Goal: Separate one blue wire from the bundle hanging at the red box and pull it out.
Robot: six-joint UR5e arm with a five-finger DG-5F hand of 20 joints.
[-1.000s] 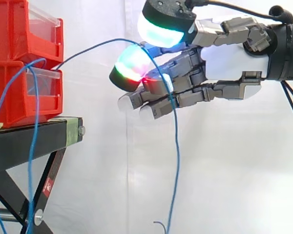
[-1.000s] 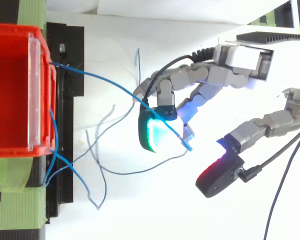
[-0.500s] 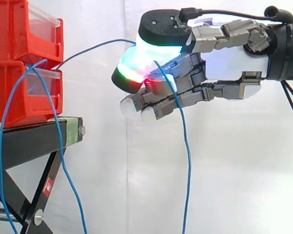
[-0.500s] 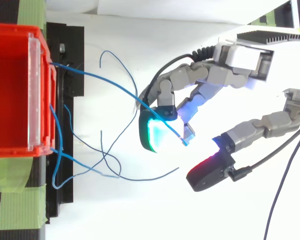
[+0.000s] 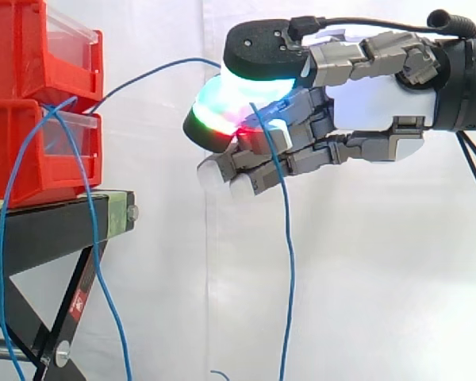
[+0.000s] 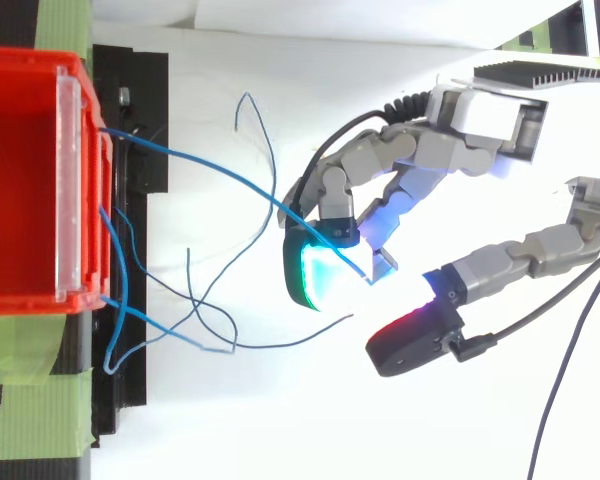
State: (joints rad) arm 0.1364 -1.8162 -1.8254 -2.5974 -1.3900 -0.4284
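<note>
Pinching blue wire (image 5: 290, 262) between fingers (image 5: 214, 119)

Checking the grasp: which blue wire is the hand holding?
The wire arching from the red bins to the hand, pinched between its fingertips; the other wires hang loose by the stand.

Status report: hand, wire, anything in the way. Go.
Hand shut on one thin blue wire. Wire spans from stacked red plastic bins to the hand, tail hanging below. Other blue wires hang at the bins, apart from the hand.
</note>
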